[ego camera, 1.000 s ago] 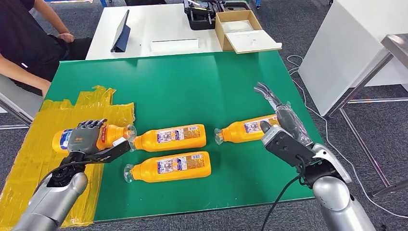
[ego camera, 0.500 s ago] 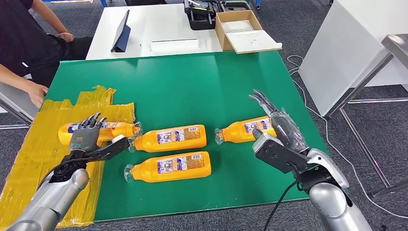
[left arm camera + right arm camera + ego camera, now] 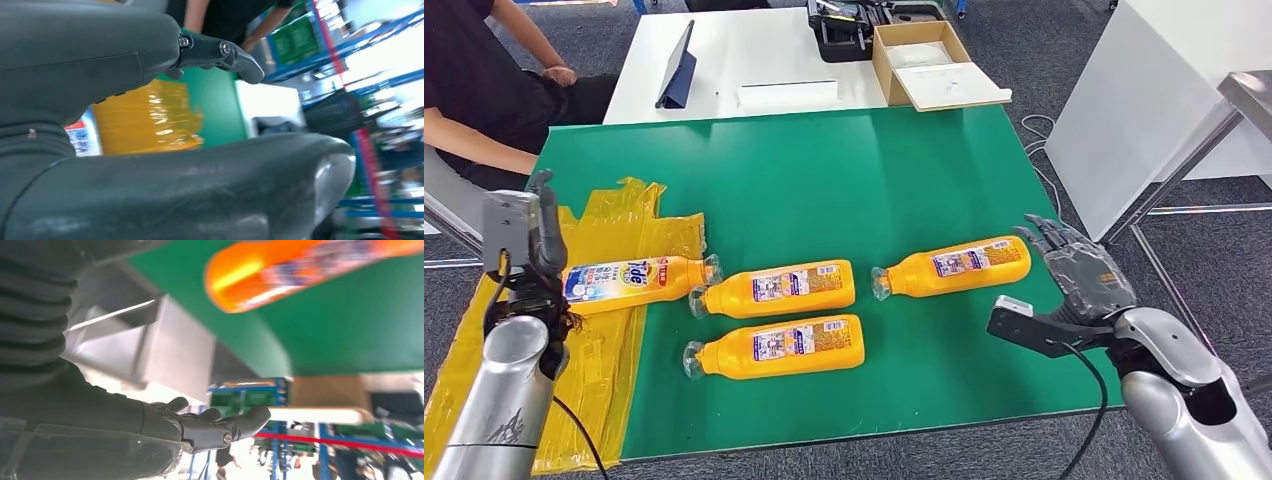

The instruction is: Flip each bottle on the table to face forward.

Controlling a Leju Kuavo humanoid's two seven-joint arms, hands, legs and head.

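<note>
4 orange bottles lie on the green table (image 3: 824,170); the leftmost bottle (image 3: 629,281), on yellow tape, shows its blue front label, so that flip looks finished. The left hand (image 3: 524,235) is raised just beside it, holding nothing. The right hand (image 3: 1079,275), fingers spread and empty, sits just beside the rightmost bottle (image 3: 959,266), probably next to be gripped and rolled.

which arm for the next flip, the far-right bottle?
Probably right. The right robot hand hangs open just beside the base of the far-right orange bottle, which lies with its small white label up. The left robot hand is raised over the yellow tape.
</note>
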